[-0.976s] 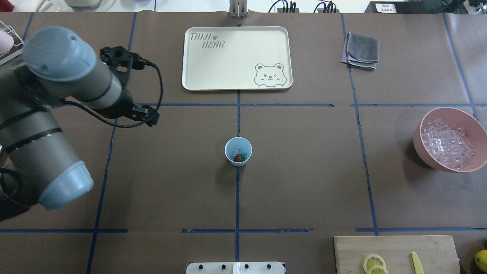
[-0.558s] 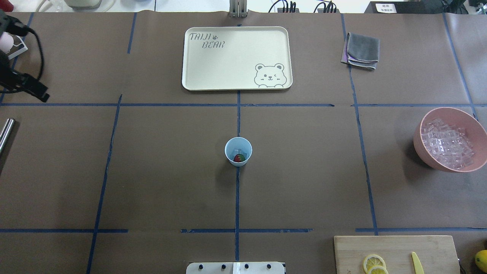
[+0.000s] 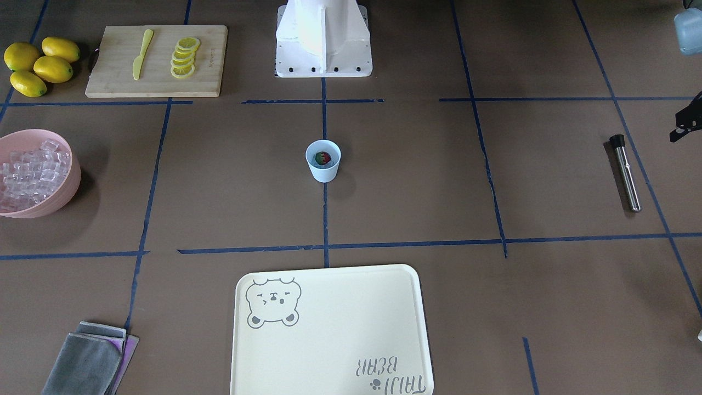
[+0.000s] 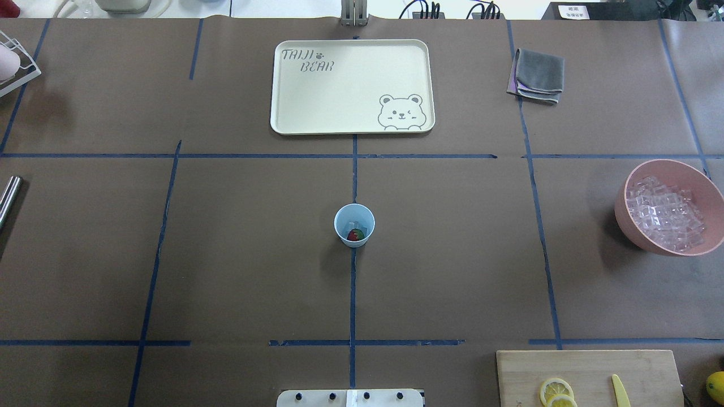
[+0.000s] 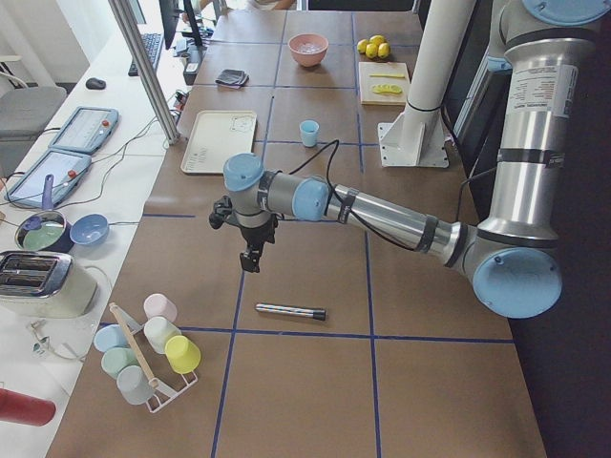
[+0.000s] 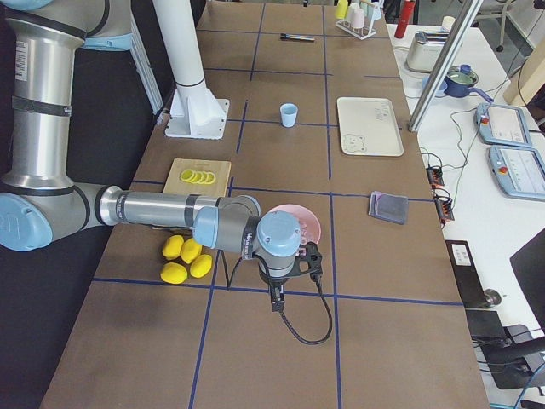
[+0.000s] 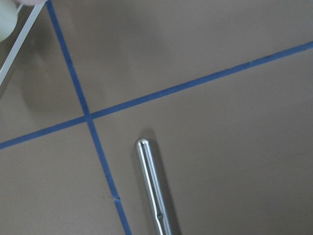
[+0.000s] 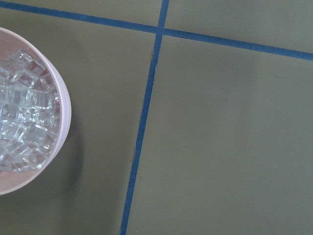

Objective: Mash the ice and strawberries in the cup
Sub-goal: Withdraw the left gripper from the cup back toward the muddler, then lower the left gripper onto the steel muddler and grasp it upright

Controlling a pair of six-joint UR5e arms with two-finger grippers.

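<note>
1. My left arm filled the left side of the overhead view a second ago and has now swung out of it entirely. My left hand (image 5: 251, 260) hangs over the counter (image 4: 452, 254) near the metal muddler (image 5: 290, 311), at the counter's left end.
2. I cannot tell whether that hand's fingers are apart or together.
3. The muddler lies flat and untouched, and it shows in my left wrist view.
4. The cup (image 4: 354, 225) has not moved. It stands upright at the counter's centre on the blue tape line (image 4: 353, 294), with the strawberry (image 4: 354, 235) and ice (image 4: 358, 223) inside.
5. My right hand (image 6: 276, 300) hangs beside the pink bowl (image 4: 628, 226), which is heaped with more ice. I cannot tell that hand's state either.
</note>
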